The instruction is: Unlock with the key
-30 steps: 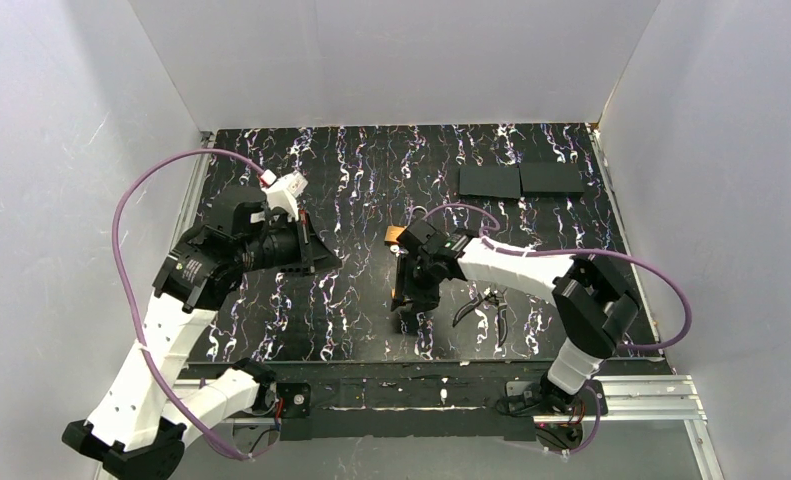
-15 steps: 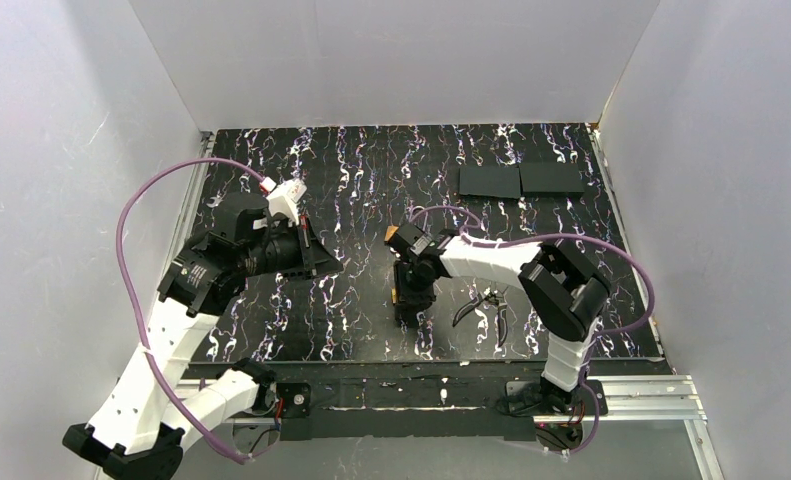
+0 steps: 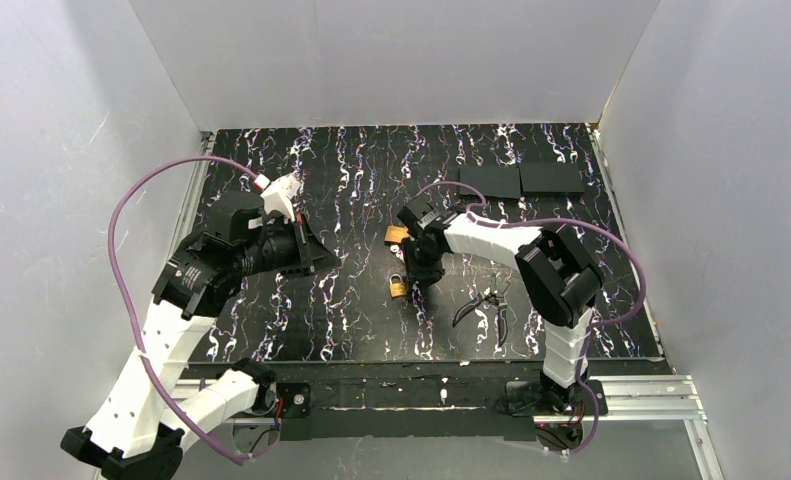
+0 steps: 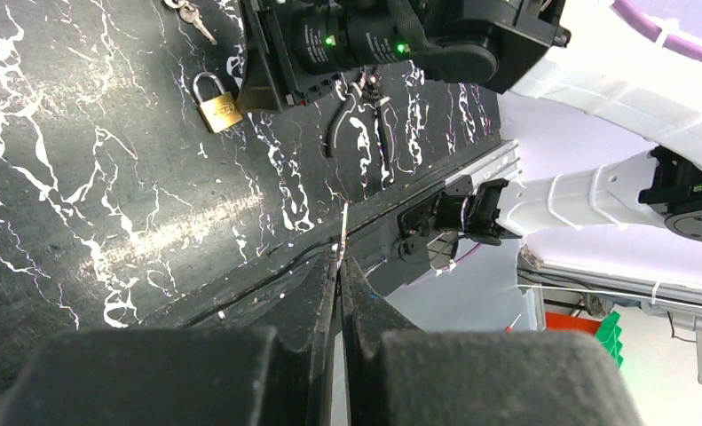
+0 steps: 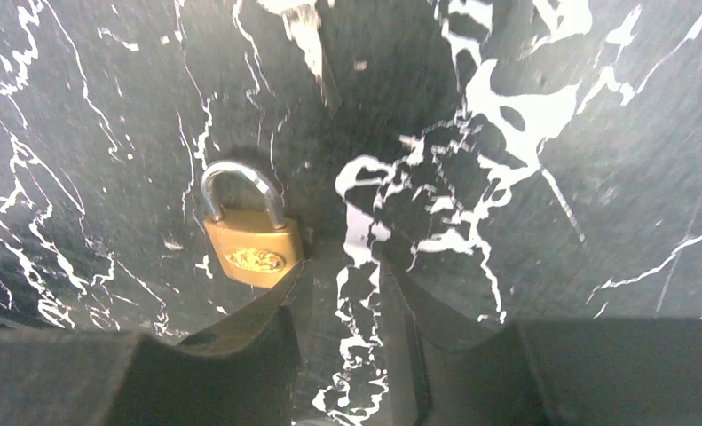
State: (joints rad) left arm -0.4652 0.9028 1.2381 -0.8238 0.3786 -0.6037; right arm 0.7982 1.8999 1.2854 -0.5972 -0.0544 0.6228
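Inspecting the counter (image 5: 595,160), we find the key (image 5: 304,27) lying flat beyond the brass padlock (image 5: 245,241), apart from it. The right gripper (image 5: 341,266) has its jaws partly open, holding nothing, one finger just beside the padlock. The left gripper (image 4: 339,266) has its jaws closed tight, gripping nothing we can make out.

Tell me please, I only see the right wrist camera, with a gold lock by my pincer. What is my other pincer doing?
Observer: The left pincer is shut, and it isn't holding the key.
Operator: Is it near the lock?
Observer: No. From above it hangs over the left of the table, apart from the lock.
Operator: Anything else lying close?
Observer: Pliers lie on the table to the right of the lock.
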